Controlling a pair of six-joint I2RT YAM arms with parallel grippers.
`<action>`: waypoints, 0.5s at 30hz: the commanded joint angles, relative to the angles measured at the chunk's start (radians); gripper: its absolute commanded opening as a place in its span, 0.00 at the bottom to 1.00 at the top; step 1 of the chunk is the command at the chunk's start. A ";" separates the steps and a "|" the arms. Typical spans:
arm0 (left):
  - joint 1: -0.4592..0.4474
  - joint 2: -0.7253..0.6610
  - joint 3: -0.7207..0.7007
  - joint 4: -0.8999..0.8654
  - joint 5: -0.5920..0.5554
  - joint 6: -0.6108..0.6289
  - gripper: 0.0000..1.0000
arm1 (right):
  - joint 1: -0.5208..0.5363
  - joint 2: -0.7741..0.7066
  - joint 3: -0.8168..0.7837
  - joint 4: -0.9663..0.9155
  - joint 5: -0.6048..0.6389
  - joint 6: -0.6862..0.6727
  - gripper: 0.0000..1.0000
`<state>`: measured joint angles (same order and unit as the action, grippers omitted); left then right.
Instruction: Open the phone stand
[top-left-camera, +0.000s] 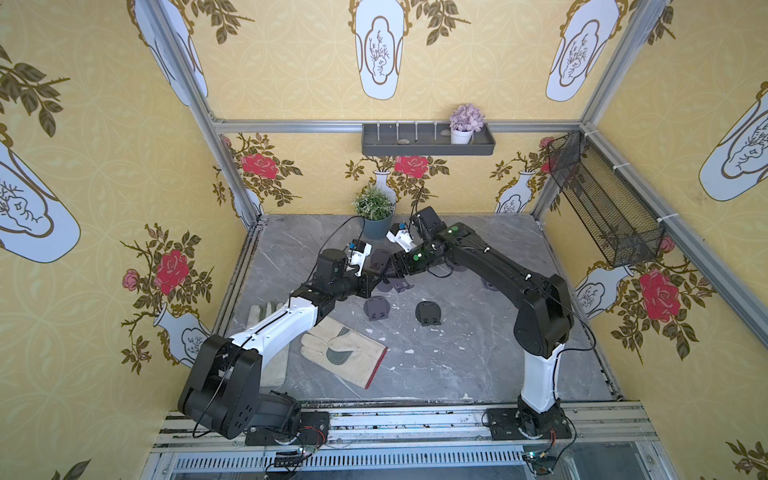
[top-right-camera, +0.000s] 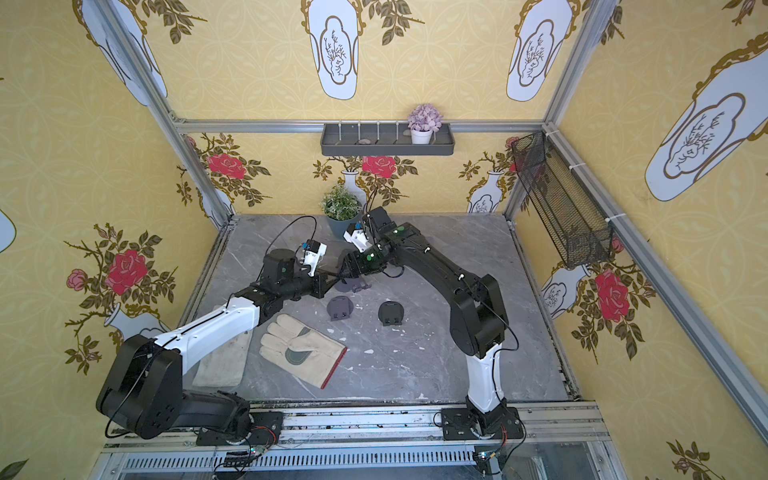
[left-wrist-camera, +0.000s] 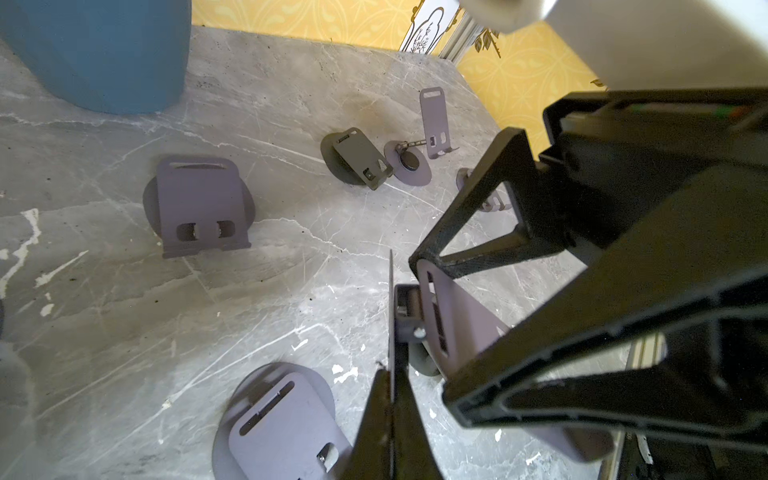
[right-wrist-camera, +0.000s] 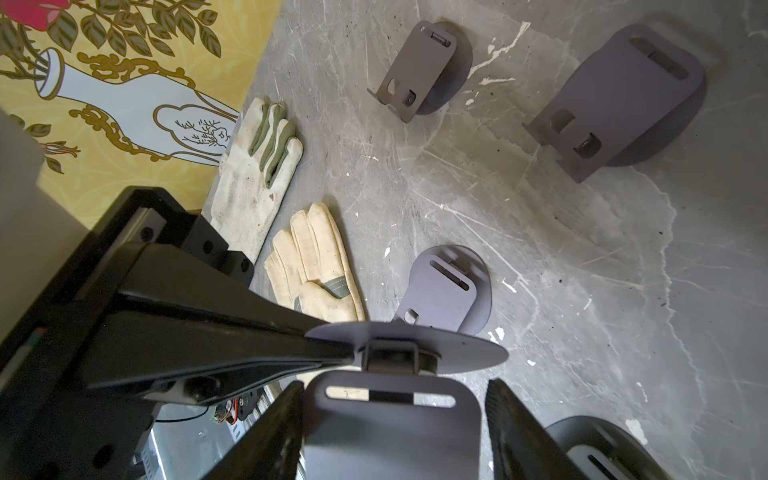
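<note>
Grey marble tabletop (top-left-camera: 478, 353) boxed in by yellow floral walls. Two black-and-white robot arms reach in from the front rail and meet above its back half. A pale work glove (top-left-camera: 343, 351) lies beside the left arm, and a folded dark stand (top-left-camera: 428, 312) lies flat near the middle. Between the arms, lifted off the surface, is the phone stand (left-wrist-camera: 457, 316). The left gripper (left-wrist-camera: 391, 386) is clamped on its round base. The right gripper (right-wrist-camera: 395, 386) straddles the back plate, jaws apart.
</note>
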<state>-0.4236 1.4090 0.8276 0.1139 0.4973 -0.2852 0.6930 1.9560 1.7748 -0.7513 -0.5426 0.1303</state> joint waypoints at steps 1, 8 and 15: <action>0.002 -0.001 -0.004 0.023 0.015 -0.001 0.00 | 0.000 0.007 0.016 0.028 0.008 -0.008 0.62; 0.002 0.026 0.007 0.004 -0.025 -0.040 0.00 | 0.000 0.006 0.059 0.009 0.129 0.003 0.55; 0.028 0.107 0.034 -0.030 -0.082 -0.147 0.00 | 0.014 0.006 0.101 0.005 0.240 0.021 0.52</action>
<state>-0.4084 1.4910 0.8623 0.1761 0.4927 -0.3702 0.7067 1.9671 1.8576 -0.7822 -0.3813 0.1349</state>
